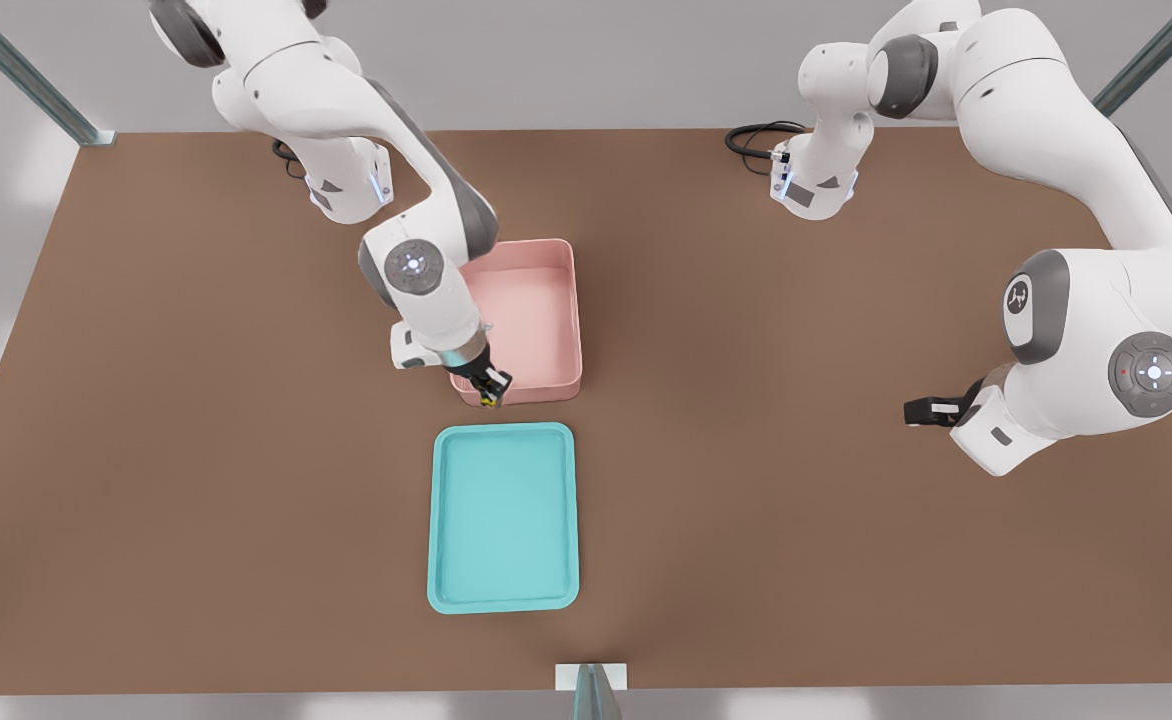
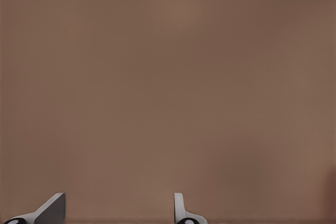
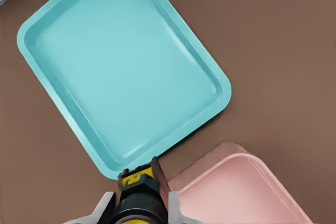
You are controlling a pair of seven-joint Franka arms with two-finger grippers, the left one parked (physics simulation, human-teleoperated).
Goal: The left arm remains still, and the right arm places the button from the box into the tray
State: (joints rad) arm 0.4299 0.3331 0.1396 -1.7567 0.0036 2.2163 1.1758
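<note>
Button (image 3: 137,190), black body with yellow marks, pinched between the fingers of the right arm's end effector (image 1: 491,388) and lifted clear of the box floor. In the front view it hangs over the near wall of the pink box (image 1: 536,310), at the corner toward the front view's left, just short of the gap between box and tray. Right wrist view shows the fingers (image 3: 160,174) closed on the button's sides, with the teal tray (image 3: 58,22) beyond and a pink box corner beside. Tray (image 1: 504,590) lies flat on the brown bench (image 1: 196,450), near the box but apart, nothing in it. Right arm (image 1: 416,265) reaches across the box's left side.
</note>
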